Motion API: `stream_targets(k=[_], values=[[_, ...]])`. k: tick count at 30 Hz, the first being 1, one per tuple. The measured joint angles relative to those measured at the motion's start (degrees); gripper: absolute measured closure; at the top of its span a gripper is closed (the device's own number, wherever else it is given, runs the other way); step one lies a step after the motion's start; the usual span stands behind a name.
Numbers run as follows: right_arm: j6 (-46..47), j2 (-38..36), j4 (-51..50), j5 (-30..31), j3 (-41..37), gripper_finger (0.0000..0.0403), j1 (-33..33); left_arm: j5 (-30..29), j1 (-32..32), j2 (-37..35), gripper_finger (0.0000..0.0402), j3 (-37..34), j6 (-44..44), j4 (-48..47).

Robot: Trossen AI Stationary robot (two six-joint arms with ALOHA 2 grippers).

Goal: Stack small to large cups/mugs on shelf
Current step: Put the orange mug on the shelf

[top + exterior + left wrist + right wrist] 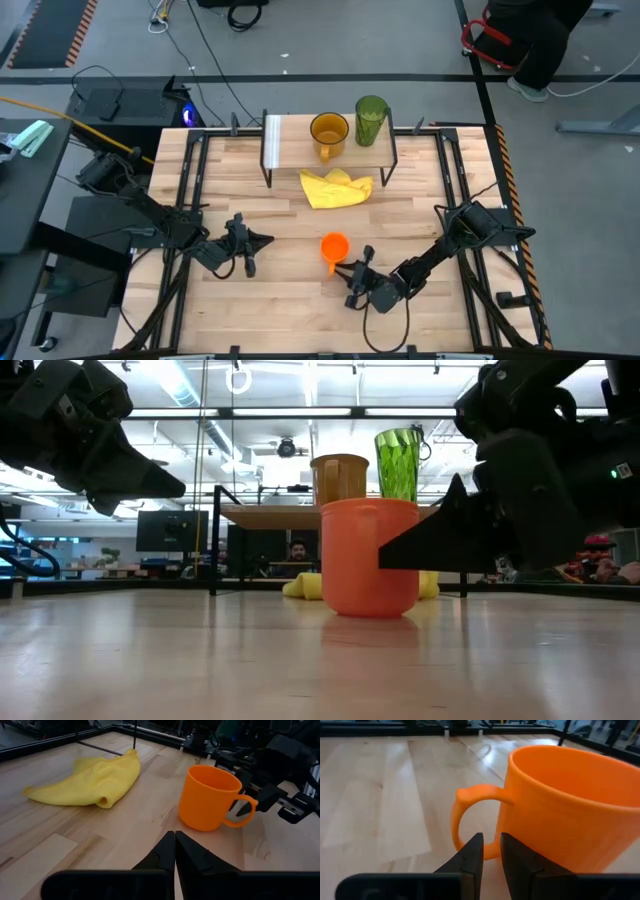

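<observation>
No text, label, brand, number or sign can be read in any view.
</observation>
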Motion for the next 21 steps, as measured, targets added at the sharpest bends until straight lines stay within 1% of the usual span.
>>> stream_targets(k=[4, 10, 16, 18, 21], values=[[1.21, 0.0, -1.5, 1.36, 0.0, 0.033, 0.02, 0.0, 0.0, 0.0, 0.0387, 0.0, 0.0, -0.01], [1.48, -0.79, -3.42, 3.92, 0.0, 0.033, 0.78, -0.02, 0.0, 0.0, 0.0377, 0.0, -0.02, -0.02], [5.43, -4.73, -12.19, 9.38, 0.0, 0.033, 3.16, -0.02, 0.0, 0.0, 0.0384, 0.0, -0.1, -0.21], [7.19, -5.36, -13.66, 9.62, 0.0, 0.033, 3.62, -0.02, 0.0, 0.0, 0.0387, 0.0, -0.14, -0.25], [10.03, -5.44, -13.12, 8.58, 0.0, 0.033, 4.14, -0.02, 0.0, 0.0, 0.0387, 0.0, -0.15, -0.28]])
